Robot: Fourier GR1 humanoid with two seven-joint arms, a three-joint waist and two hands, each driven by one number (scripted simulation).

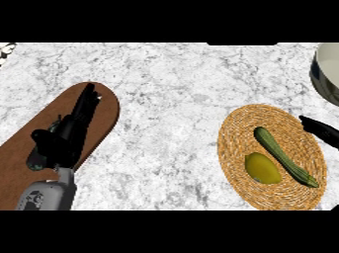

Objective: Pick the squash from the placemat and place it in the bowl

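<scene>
Right hand [331, 133] at the right edge, fingers straight, holding nothing, just beside one woven placemat [239, 133], on it one green squash [283, 155] and one lemon [262, 168], one bowl [338, 74] beyond, left hand [64, 134] open over one brown board [11, 178].

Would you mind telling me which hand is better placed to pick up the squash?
The right hand: it is beside the placemat holding the squash. The left hand rests far across the counter.
</scene>
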